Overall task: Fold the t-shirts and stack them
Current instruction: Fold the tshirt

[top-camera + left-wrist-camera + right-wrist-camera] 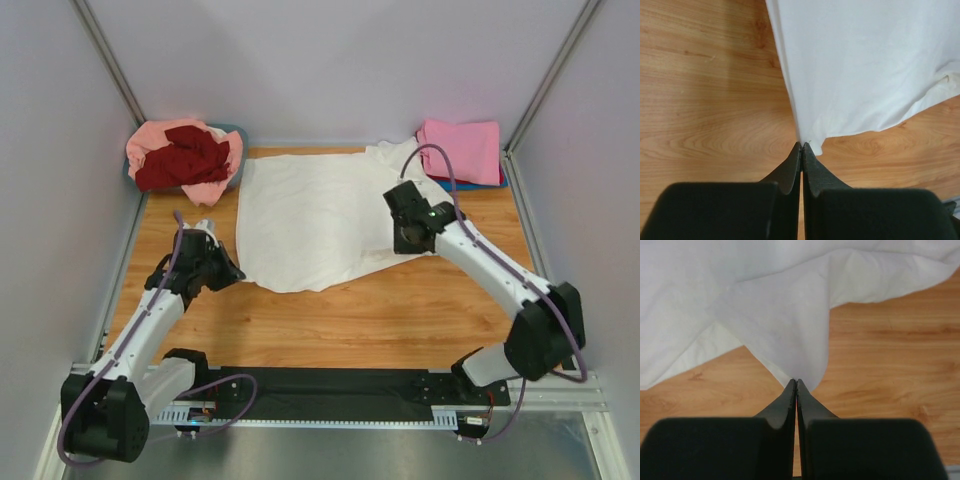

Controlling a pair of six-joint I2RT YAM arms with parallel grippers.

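A large off-white t-shirt (310, 220) lies spread flat on the wooden table, plain side up. My left gripper (236, 274) is at its near left corner; in the left wrist view the left gripper (802, 145) is shut on the tip of that corner of the shirt (865, 65). My right gripper (408, 238) is over the shirt's right edge. In the right wrist view the right gripper (796, 381) is shut on a pointed fold of the cloth (785, 320), lifted slightly off the wood.
A grey-blue tub (238, 135) at the back left holds crumpled salmon-pink (150, 140) and dark red (185, 160) shirts. A folded bright pink shirt (462, 148) tops a stack at the back right, with blue (503, 181) showing beneath. Bare wooden table (330, 320) lies in front.
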